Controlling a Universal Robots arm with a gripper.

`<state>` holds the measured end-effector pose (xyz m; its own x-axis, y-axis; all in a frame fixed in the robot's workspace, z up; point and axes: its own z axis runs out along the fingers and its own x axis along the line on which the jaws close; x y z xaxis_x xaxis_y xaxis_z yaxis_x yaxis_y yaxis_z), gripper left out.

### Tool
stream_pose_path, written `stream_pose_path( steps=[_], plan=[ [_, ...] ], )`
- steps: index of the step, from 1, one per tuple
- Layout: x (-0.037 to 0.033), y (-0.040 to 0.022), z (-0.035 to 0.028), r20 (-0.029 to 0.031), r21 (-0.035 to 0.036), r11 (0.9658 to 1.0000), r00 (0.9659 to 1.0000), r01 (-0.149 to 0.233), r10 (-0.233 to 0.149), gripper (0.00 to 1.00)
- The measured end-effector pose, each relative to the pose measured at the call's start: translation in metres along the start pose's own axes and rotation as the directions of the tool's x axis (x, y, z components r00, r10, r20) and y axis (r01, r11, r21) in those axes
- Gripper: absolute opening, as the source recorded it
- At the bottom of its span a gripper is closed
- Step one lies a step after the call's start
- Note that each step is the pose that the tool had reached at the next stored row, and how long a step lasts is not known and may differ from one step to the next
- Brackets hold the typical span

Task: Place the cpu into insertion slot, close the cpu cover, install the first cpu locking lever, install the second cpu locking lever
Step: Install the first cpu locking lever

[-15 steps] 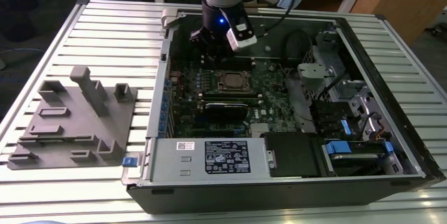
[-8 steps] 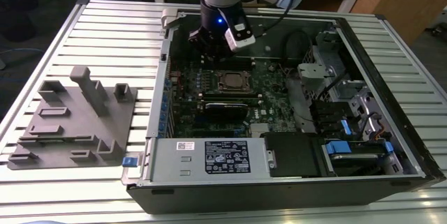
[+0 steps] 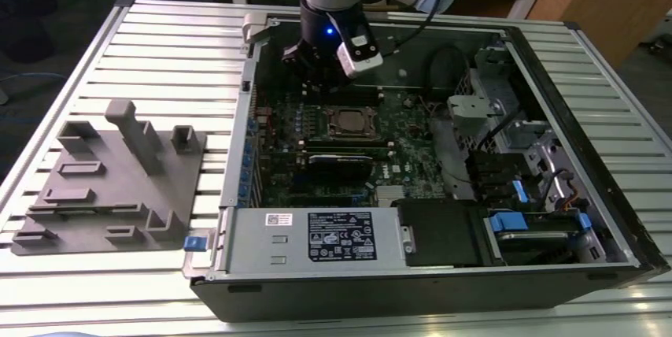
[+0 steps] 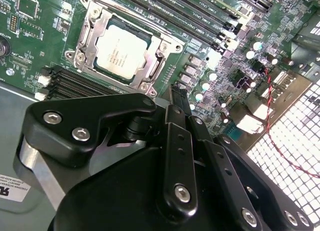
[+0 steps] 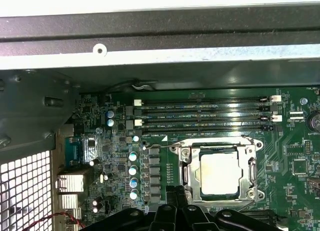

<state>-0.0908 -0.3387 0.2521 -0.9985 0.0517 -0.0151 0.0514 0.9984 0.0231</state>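
Silver-grey metal of the cpu (image 3: 350, 123) lying flat inside the insertion slot (image 4: 79, 57), near the middle of the green motherboard (image 3: 415, 156) of an open computer case (image 3: 420, 294). Bordered on all four edges by the cpu cover (image 4: 161, 56), lowered over the chip's margin in both wrist views, the bright top showing through the square cut-out. Along the slot's edge nearest the long black memory slots (image 5: 200, 116), a thin wire locking lever (image 5: 210, 141) lying low beside the frame in the first wrist view; hooked or not, cannot tell. Hanging over the board in the exterior view, at about eleven o'clock from the slot, the black end effector (image 3: 315, 81), clear of the chip and touching nothing. Fingers (image 4: 176, 111) drawn narrow, tips close together with nothing between them, poised near the slot's rim without contact in both wrist views. At six o'clock from the slot in the exterior view, a grey power supply (image 3: 315, 238) with a white label, set against the case's near wall. Outside the case, toward nine o'clock on the exterior view's left, a grey fixture block (image 3: 116, 179) with upright posts and shallow pockets, resting on the slatted metal counter (image 3: 157, 46), well apart from the end effector.
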Motion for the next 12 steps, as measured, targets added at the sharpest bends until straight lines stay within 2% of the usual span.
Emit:
stream_pose_path(
  steps=[5,7,12],
  plan=[
    [-0.0001,0.0001,-0.0006,0.0001,-0.0002,1.0,1.0,0.0,0.0,0.11],
    [-0.0001,0.0001,-0.0035,0.0,0.0,1.0,1.0,0.0,0.0,0.11],
    [-0.0001,0.0001,-0.0036,0.0,-0.0001,1.0,1.0,0.0,0.0,0.11]
  ],
)
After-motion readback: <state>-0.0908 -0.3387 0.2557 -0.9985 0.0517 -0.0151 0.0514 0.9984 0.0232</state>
